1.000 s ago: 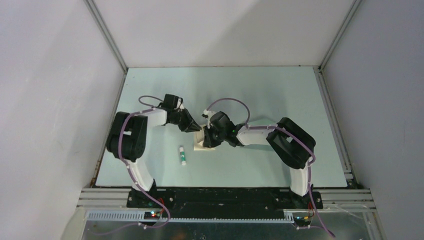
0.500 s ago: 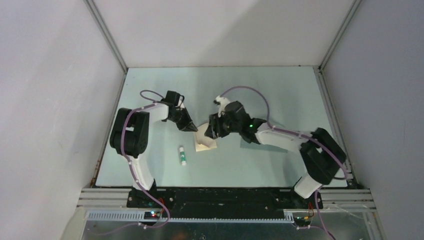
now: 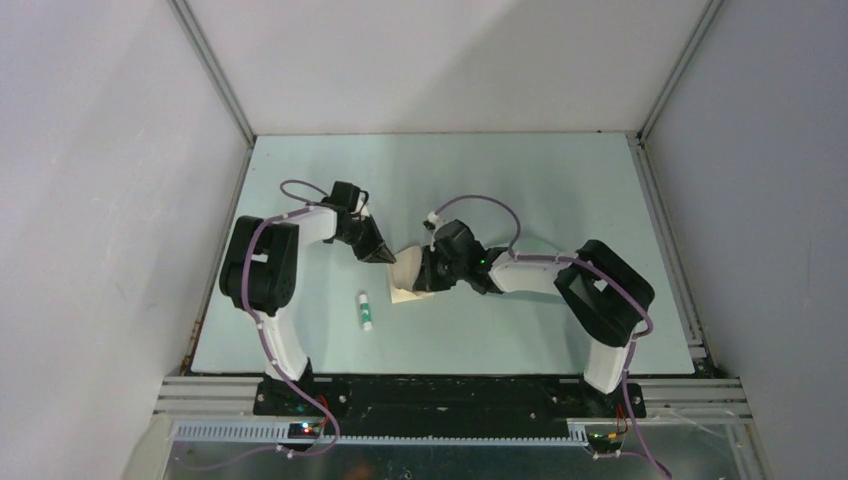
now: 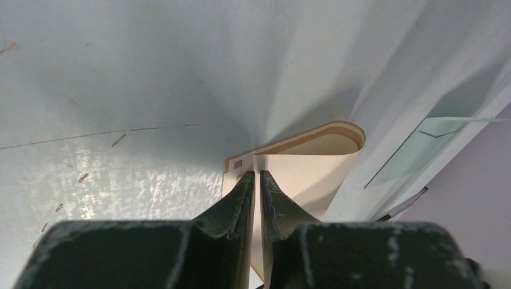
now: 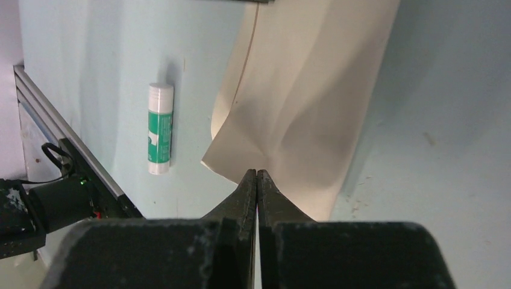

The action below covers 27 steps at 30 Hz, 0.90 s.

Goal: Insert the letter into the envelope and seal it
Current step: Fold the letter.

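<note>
From above, the right arm, stretched out and lifted half a second ago, has folded back and come down. The right gripper (image 3: 422, 276) is low again, right of the glue stick (image 3: 366, 311), while the left gripper (image 3: 384, 257), beyond and right of that stick, has held its place. The letter (image 3: 404, 285), just right of the glue stick, now bows up between them, which I judge to be a fold forming, with insertion not yet begun. Only the left wrist view shows the sheet curling over in a loop, the left jaws clamped on its bordered edge, and the envelope (image 4: 416, 150) flat beyond, empty. Only the right wrist view shows the right jaws pinched on the letter's near edge, with creases fanning out beside the glue stick.
</note>
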Motion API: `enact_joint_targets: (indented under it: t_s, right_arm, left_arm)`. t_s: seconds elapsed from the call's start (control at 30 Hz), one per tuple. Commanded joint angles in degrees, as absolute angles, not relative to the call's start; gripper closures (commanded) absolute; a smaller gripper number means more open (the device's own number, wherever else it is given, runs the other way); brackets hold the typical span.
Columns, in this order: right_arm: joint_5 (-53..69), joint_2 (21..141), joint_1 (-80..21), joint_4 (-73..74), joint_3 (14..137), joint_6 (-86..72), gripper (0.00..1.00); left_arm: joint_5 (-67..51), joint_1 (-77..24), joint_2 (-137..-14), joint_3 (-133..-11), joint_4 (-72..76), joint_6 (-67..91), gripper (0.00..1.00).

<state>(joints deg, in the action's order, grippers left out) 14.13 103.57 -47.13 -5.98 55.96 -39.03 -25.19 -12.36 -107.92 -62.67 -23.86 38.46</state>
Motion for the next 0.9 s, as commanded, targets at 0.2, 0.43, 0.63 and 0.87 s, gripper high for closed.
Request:
enact_joint_targets:
  t_s: [0.2,0.43,0.63,0.87]
  right_arm:
    - [15.95,111.22,-48.91,-9.33,56.77,-43.94,1.0]
    - [16.68,116.48,-47.31,-7.98,57.04,-48.07,1.0]
    - [16.84,117.77,-46.68,-7.14,57.08,-48.45,1.0]
    - [16.06,117.64,-46.22,-6.29,56.97,-48.63,1.0]
  left_arm:
    - [-24.3,-12.18,-108.47,-61.79,-25.72,36.85,0.84]
    - [-25.69,-12.17,-104.09,-62.5,-26.33,37.76,0.82]
    - [-23.2,-12.24,-93.25,-61.51,-27.8,38.5,0.68]
    - [-28.64,-15.17,-84.03,-47.57,-20.0,44.59,0.76]
